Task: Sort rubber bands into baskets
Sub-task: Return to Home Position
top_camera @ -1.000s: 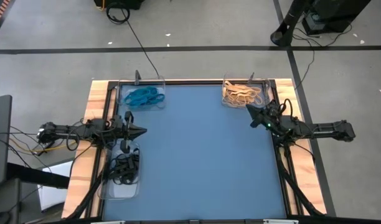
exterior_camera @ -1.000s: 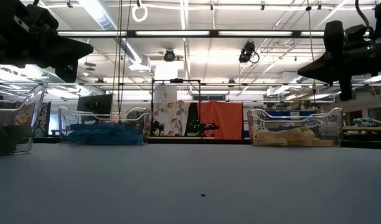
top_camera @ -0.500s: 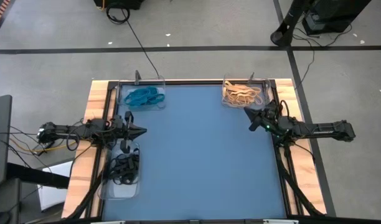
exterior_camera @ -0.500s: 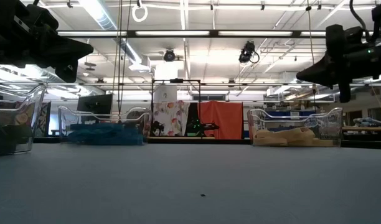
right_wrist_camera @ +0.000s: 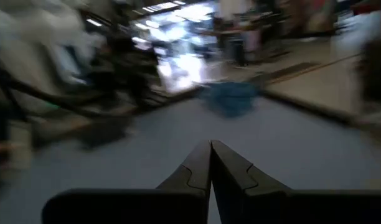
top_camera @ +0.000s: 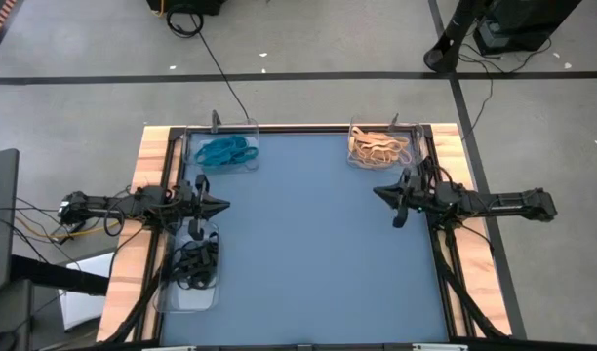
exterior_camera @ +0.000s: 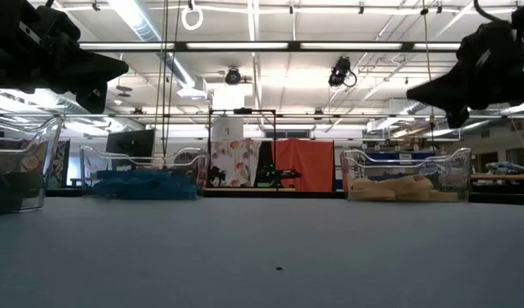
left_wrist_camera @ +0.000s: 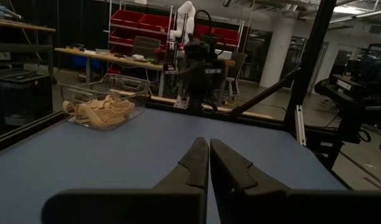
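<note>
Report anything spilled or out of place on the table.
Nothing stands out: blue bands, tan bands and black bands lie inside the baskets, one colour each. Left tool and right tool hang shut, empty.

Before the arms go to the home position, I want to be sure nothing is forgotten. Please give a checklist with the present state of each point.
1. Left gripper shut, holding nothing: ok.
2. Right gripper shut, holding nothing: ok.
3. Blue rubber bands inside top left basket: ok.
4. Tan rubber bands inside top right basket: ok.
5. Black rubber bands inside lower left basket: ok.
6. No loose band visible on blue mat: ok.
</note>
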